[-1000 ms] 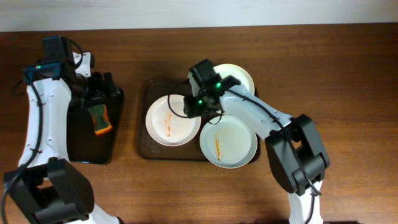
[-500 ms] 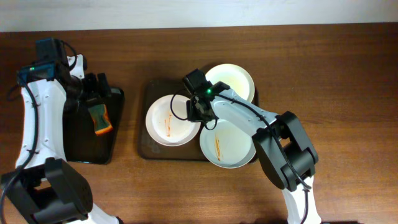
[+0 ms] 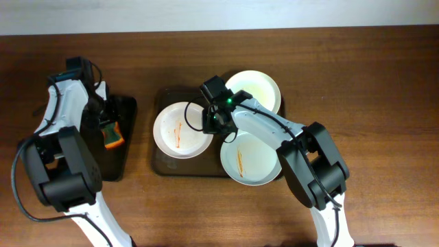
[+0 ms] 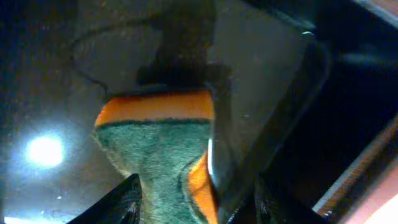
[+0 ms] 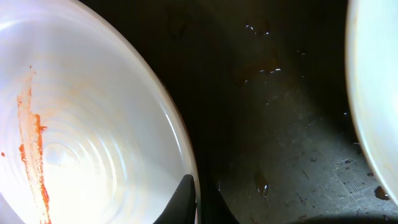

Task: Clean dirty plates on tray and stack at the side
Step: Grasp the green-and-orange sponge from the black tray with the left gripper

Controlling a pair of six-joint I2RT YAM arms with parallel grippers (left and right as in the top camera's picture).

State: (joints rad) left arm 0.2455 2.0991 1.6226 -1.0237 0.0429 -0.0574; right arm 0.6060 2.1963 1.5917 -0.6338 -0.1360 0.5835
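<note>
Three white plates lie on the brown-grey tray [image 3: 159, 166]. The left plate [image 3: 175, 130] and the front plate [image 3: 252, 159] carry orange-red streaks; the back plate [image 3: 257, 89] looks plain. My right gripper [image 3: 214, 121] is shut on the left plate's right rim, and the right wrist view shows its fingers [image 5: 198, 200] pinching that rim [image 5: 93, 124] above the tray base [image 5: 280, 124]. My left gripper [image 3: 105, 118] is over the green and orange sponge [image 3: 110, 134]. In the left wrist view its fingers [image 4: 196, 202] are open, one on each side of the sponge [image 4: 149, 143].
The sponge lies in a narrow glossy black tray [image 3: 89, 165] at the left, also in the left wrist view [image 4: 267, 74]. Another plate's edge [image 5: 379, 93] shows at the right of the right wrist view. Bare wooden table [image 3: 370, 103] surrounds both trays.
My right gripper closed on the left plate's rim and the plate slid a little left. My left arm swung over the black tray and came down around the sponge.
</note>
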